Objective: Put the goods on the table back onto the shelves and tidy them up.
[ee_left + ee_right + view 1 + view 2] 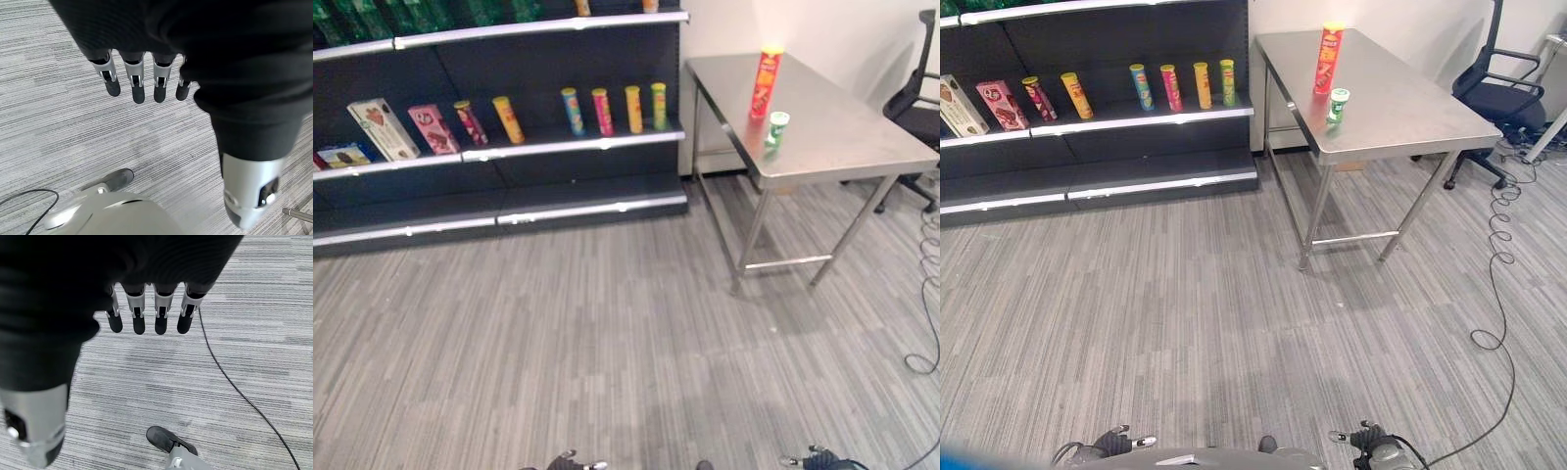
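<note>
Right now both hands hang empty at your sides: the left hand (146, 73) has its fingers straight and relaxed over the grey floor (607, 352), and the right hand (146, 308) is the same, holding nothing; the goods you need are well away, on the steel table (842, 147) to the right of the shelves (509, 147); 2 items stand there, a tall red can (766, 82) upright toward the back and a small green-and-white cup (776, 128) just in front of it, near the table's left edge; the middle shelf already carries a row of upright tubes (614, 110) and some boxes (384, 129) farther left, with bare space in the middle of the tube row. So the step in hand is the approach; walk up square to the table's near side until both items sit within easy reach, and stop short of its legs; take the cup first with your right hand, since it blocks the way to the can; close round its middle, lift it straight up, and keep clear of the tall can, which looks easy to topple if brushed.
</note>
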